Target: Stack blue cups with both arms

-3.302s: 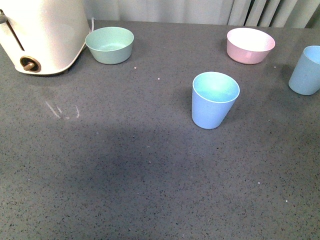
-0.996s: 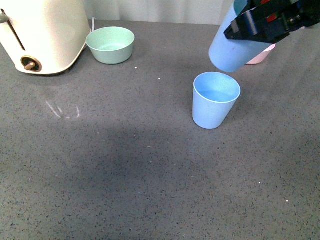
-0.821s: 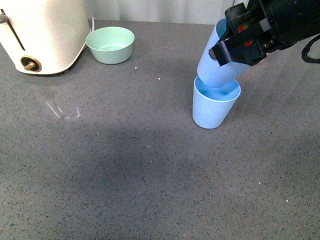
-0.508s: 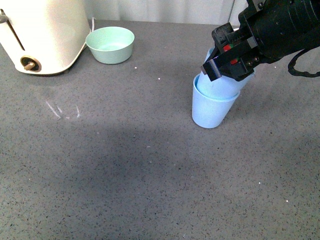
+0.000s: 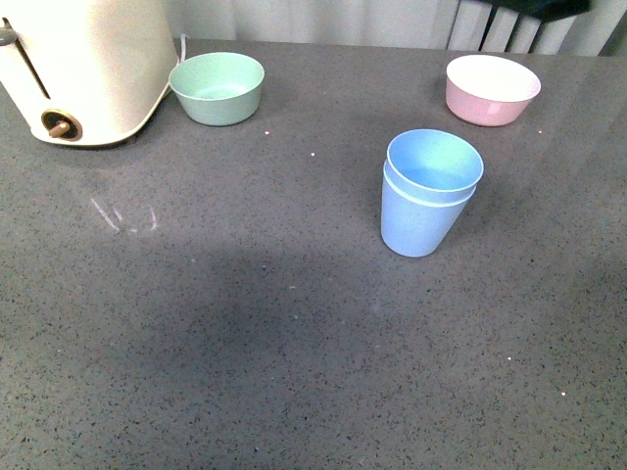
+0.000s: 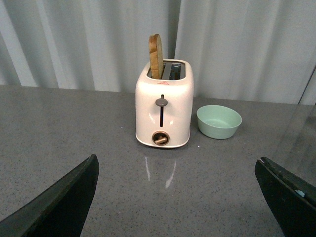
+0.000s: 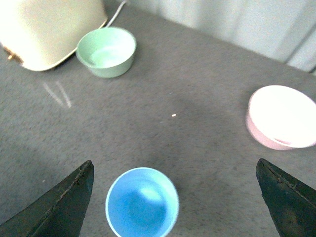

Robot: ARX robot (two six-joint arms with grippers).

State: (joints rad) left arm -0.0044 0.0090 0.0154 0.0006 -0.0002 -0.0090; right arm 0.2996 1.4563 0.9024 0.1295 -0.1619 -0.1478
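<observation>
Your blue cups (image 5: 431, 191) sit nested, one inside the other, upright on the worktop (image 5: 245, 343), near the pink bowl (image 5: 492, 93). Your right claw (image 7: 174, 164) is spread wide above them, touching neither; your left claw (image 6: 176, 159) is spread wide too.

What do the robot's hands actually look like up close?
Only the fingertips show. The left gripper has two broad, matte black, wedge-shaped fingers, one with a small pale blue mark. The right gripper has the same dark wedge-shaped fingers. No cables or other markings are in view.
</observation>
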